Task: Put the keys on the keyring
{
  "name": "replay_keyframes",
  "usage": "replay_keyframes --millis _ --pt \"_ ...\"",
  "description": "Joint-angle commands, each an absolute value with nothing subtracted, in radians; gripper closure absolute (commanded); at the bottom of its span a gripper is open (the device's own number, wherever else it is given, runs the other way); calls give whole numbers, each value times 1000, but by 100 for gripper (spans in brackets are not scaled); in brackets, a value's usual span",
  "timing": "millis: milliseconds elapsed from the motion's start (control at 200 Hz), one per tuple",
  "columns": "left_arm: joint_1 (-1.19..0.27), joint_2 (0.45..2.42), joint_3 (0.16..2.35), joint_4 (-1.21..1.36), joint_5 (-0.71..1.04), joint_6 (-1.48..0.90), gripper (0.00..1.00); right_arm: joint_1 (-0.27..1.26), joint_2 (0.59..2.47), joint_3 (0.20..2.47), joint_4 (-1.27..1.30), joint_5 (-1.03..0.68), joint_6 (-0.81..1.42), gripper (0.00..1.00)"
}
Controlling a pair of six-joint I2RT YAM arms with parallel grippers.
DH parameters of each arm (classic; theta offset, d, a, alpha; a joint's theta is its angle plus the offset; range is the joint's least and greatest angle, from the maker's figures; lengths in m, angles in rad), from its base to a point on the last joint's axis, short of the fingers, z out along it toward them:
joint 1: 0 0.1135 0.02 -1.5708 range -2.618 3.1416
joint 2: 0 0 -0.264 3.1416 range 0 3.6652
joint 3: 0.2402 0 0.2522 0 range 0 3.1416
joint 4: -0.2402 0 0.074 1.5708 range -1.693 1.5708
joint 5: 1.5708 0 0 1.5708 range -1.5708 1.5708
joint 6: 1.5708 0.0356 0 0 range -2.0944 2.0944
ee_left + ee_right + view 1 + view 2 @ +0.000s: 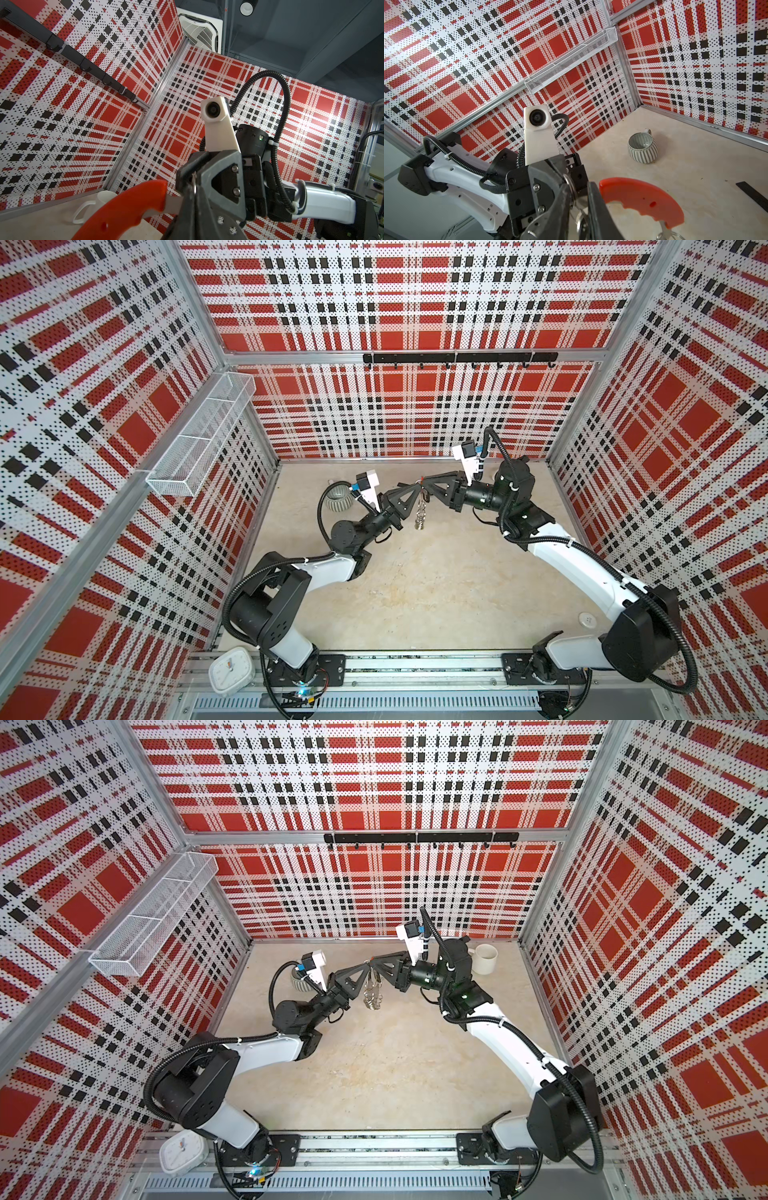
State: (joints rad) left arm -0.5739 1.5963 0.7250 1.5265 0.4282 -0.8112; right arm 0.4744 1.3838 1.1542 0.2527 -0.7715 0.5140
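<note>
Keyring (128,207) held mid-air over back of table (415,593), between both gripper tips; red edge at top, silver rings (421,512) dangling below in both top views. Among rings, key tag not made out. Left gripper (412,490) fingers closed on keyring. Right gripper (428,486) tip to tip with it, fingers nearly together around small silver ring (194,184); firm hold cannot tell. Striped mug (642,148) behind left arm, white mug (485,959) behind right. Clock (228,670) by front left rail.
</note>
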Motion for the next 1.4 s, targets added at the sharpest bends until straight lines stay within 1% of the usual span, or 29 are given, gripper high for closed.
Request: replay_keyframes --millis 0,25,75,140,230,601,717,832,1007,1132,1218,1293,1398 --pt "-581 1582 739 1612 439 -804 100 471 1386 1177 266 -775 505 80" --pt "-581 1580 739 1612 439 -804 100 471 1384 1175 263 -771 502 78" --pt "-580 1580 740 1612 439 -804 100 470 1376 1175 253 -753 492 71" --pt "-582 1581 739 1612 439 -804 100 470 1368 1175 241 -737 479 69" --pt "-582 1581 739 1612 440 -804 100 468 1364 1177 231 -731 472 70" --pt "-584 1587 742 1612 445 -805 100 469 1385 1183 257 -773 489 83" --pt "-583 1588 742 1612 445 -807 100 469 1391 1186 259 -781 490 90" --pt "-583 1592 742 1611 446 -807 100 470 1390 1182 259 -783 488 100" --pt "-579 1595 741 1611 449 -808 100 470 1376 1173 242 -757 460 100" --pt "-576 1599 737 1611 449 -808 95 471 1372 1179 211 -740 434 100" --pt "-573 1602 734 1611 449 -808 84 471 1372 1186 196 -728 416 100" --pt "-570 1601 727 1611 452 -799 78 469 1371 1198 164 -701 384 100" --pt "-556 1586 708 1586 459 -770 74 470 1374 1233 75 -646 299 100"
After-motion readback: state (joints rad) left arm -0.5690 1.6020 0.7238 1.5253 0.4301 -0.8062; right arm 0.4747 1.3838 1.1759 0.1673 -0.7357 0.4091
